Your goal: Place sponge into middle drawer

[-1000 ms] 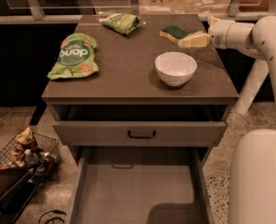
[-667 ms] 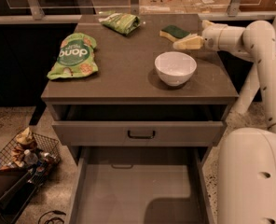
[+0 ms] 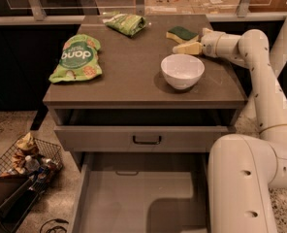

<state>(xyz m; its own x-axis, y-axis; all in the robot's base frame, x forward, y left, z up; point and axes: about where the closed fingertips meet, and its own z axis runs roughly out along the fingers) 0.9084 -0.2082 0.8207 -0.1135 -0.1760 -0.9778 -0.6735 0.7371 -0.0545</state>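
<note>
The sponge [image 3: 181,33], pale yellow with a dark green top, lies on the far right of the cabinet top [image 3: 124,76]. My gripper [image 3: 183,46] reaches in from the right and sits just in front of the sponge, right against its near edge, low over the surface. The middle drawer [image 3: 134,198] is pulled out below, with a plain bare grey floor.
A white bowl [image 3: 182,70] stands just in front of the gripper. A green snack bag [image 3: 75,57] lies at the left and another [image 3: 126,23] at the back. The drawer with a dark bar handle [image 3: 147,140] sits above the open one. A wire basket [image 3: 24,161] stands on the floor at the left.
My gripper has moved left along the right side of the cabinet top, closer to the sponge. The sponge, bowl and drawers have not moved.
</note>
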